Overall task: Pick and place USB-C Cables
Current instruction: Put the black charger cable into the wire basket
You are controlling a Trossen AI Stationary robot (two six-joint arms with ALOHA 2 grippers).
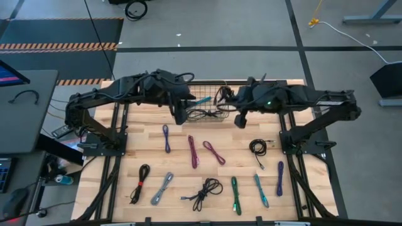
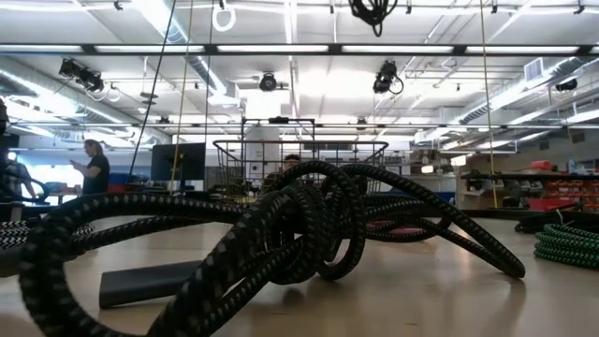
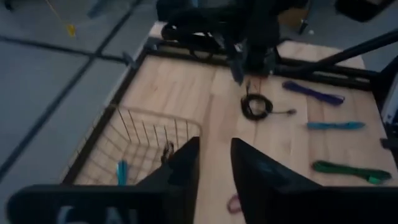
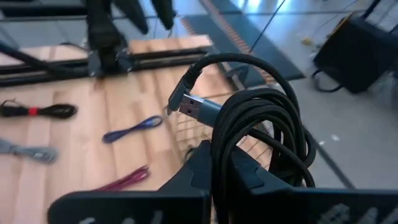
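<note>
Black cable (image 4: 261, 137), teal cable (image 1: 260, 189).

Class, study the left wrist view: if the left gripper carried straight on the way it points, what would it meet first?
Probably the bare wooden table just beyond the wire basket, short of the coiled black cable; depth is uncertain.

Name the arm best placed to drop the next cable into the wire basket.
Right. Its end effector is shut on a coiled black cable beside the basket. The left end effector, over the basket, holds nothing.
</note>
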